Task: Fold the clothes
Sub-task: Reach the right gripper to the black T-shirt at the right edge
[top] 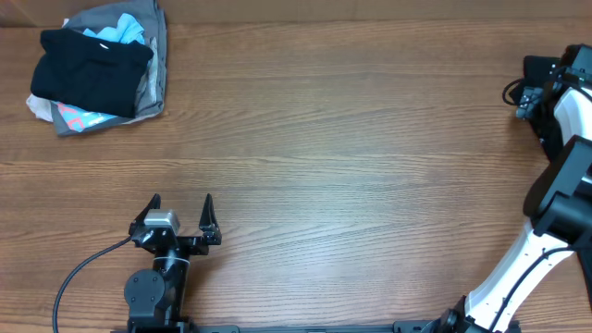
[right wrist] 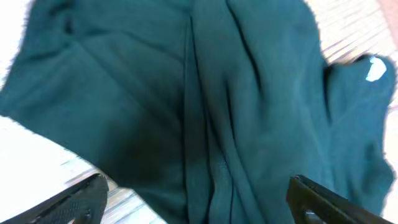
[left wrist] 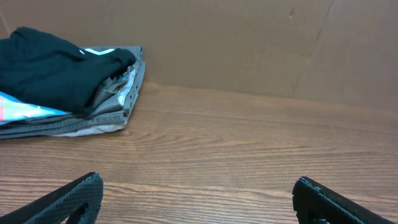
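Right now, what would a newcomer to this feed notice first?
Probably the heap of clothes at the far left corner of the table, black on top. Next, the right wrist view: a rumpled dark shirt with a small white tag fills it, below the open right gripper. The left gripper sits open near the front edge.

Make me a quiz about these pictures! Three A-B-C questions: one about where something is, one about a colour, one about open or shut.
1. Where on the table is the heap?
A) far-left corner B) middle C) right edge
2. What colour is the tag on the shirt?
A) red B) white C) yellow
3. How is the left claw?
A) shut on the heap B) shut on a cable C) open, empty

1 A: it lies in that corner overhead.
2 B: white against dark cloth.
3 C: its fingers stand apart over bare wood.
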{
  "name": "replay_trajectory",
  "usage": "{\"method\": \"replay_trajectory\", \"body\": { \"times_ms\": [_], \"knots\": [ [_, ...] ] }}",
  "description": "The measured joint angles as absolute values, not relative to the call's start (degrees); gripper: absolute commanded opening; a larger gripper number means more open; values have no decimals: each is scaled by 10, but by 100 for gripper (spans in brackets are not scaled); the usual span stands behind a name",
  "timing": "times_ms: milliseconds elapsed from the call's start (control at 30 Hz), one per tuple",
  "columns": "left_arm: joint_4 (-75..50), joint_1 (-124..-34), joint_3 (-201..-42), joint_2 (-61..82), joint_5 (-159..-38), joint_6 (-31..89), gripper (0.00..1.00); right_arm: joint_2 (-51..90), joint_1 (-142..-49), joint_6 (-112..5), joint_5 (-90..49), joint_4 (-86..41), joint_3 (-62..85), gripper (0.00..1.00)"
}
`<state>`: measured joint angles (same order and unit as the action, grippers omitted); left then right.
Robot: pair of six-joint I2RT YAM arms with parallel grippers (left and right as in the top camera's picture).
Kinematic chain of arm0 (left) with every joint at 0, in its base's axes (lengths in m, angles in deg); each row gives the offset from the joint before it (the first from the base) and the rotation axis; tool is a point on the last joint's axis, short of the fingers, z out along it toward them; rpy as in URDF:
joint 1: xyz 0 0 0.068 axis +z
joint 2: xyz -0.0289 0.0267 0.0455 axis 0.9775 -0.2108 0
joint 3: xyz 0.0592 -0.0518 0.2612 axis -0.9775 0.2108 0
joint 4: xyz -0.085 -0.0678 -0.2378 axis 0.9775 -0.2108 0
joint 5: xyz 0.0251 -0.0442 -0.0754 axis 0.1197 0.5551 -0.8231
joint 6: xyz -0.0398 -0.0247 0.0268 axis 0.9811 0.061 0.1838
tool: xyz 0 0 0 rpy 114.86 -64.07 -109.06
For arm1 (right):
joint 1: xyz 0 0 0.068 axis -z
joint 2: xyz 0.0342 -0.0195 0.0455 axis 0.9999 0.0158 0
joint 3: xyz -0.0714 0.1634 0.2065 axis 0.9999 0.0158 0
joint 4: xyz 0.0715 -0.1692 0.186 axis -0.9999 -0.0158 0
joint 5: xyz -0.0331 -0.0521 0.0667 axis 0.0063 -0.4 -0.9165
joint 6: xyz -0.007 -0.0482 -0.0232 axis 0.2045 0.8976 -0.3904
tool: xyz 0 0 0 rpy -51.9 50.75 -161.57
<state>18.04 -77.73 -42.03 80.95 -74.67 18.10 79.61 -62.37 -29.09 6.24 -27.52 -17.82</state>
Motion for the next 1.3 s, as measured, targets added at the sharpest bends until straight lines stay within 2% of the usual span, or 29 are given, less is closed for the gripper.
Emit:
{"method": "replay_trajectory", "body": {
  "times_ms": [233,367,433,533,633,800,1067,1300],
  "knots": [
    [180,-777,-420,809,-747,181,100,814,-599,-316,26,-269,-178,90],
    [181,-777,-420,809,-747,181,100,814,-591,-328,17,-269,-178,81],
    [180,-777,-420,809,-747,181,100,814,-589,-332,13,-271,-178,72],
    [181,-777,-420,809,-747,181,100,814,-589,-335,8,-277,-178,70],
    [180,-777,-420,809,-747,181,100,814,-589,-337,0,-280,-178,57],
    [180,-777,-420,809,-747,181,100,814,-589,-337,-6,-284,-178,56],
    [180,-777,-420,809,-747,181,100,814,-589,-337,-8,-284,-178,38],
    [180,-777,-420,809,-747,181,100,814,-589,-337,-8,-283,-178,32]
  ]
}}
